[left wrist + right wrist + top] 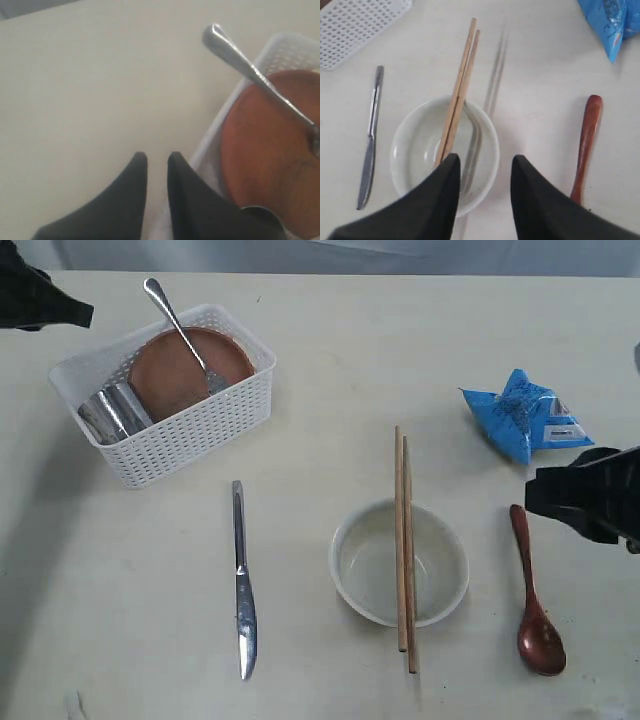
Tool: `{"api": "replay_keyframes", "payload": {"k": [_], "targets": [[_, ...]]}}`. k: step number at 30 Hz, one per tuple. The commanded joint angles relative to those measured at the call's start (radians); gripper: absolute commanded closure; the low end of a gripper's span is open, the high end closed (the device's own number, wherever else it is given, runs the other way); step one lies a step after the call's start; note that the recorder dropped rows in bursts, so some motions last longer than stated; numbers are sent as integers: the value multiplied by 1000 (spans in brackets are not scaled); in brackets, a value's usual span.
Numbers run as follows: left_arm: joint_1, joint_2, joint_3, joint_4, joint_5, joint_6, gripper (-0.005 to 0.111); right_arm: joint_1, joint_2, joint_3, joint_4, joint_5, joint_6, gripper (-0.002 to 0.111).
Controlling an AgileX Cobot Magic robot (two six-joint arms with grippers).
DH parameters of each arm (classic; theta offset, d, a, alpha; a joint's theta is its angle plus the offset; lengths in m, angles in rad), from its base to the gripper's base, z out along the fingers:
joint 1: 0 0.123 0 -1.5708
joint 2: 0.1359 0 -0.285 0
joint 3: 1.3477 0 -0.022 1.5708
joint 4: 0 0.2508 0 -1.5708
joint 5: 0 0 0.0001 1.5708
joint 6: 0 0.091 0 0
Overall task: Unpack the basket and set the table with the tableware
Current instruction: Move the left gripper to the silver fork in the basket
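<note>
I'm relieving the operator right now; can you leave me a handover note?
Left gripper: slightly open, empty, beside the white perforated plastic basket.
Right gripper: open, empty, near the reddish-brown wooden spoon.
Done: steel knife, off-white bowl with two wooden chopsticks laid across it, and spoon are on the cream table.
To do: round brown plate, small steel cup and steel fork are in the basket.

Left tool [157, 158] barely parted, right tool [484, 160] wider, both empty.
</note>
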Motion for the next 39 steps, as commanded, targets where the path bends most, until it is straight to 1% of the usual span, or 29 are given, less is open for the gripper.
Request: {"api": "replay_keyframes", "payload": {"k": [1, 3, 6, 12, 15, 19, 26, 28, 30, 32, 34, 35, 37, 39], "targets": [[2, 72, -25, 38, -23, -3, 97, 1, -96, -12, 54, 40, -7, 74], [2, 107, -46, 38, -5, -3, 106, 1, -121, -12, 74, 46, -7, 74], [2, 154, -87, 72, 30, -3, 107, 1, -141, -12, 92, 61, -7, 74], [2, 194, -144, 239, 73, -3, 107, 1, -144, -12, 101, 78, -7, 74], [2, 196, -146, 245, 83, 5, 107, 1, -144, -12, 101, 78, -7, 74], [2, 196, -146, 245, 156, 26, 107, 1, -144, -12, 101, 76, -7, 74], [2, 171, -146, 241, 378, 26, 107, 1, -144, -12, 101, 76, -19, 74], [2, 151, -146, 239, 412, 26, 107, 1, -144, -12, 101, 74, -26, 74], [2, 126, -146, 239, 399, 6, 107, 1, -144, -12, 101, 72, -43, 74], [2, 94, -146, 239, 345, -39, 107, 1, -144, -12, 101, 72, -55, 74], [2, 64, -146, 239, 261, -106, 107, 1, -144, -12, 101, 72, -55, 74], [2, 55, -146, 239, 212, -175, 105, 1, -144, -12, 101, 72, -55, 74], [2, 53, -148, 218, 179, -233, 96, 1, -144, -12, 103, 72, -55, 74], [2, 56, -151, 141, 167, -228, 83, 1, -144, -12, 104, 72, -55, 74]]}}
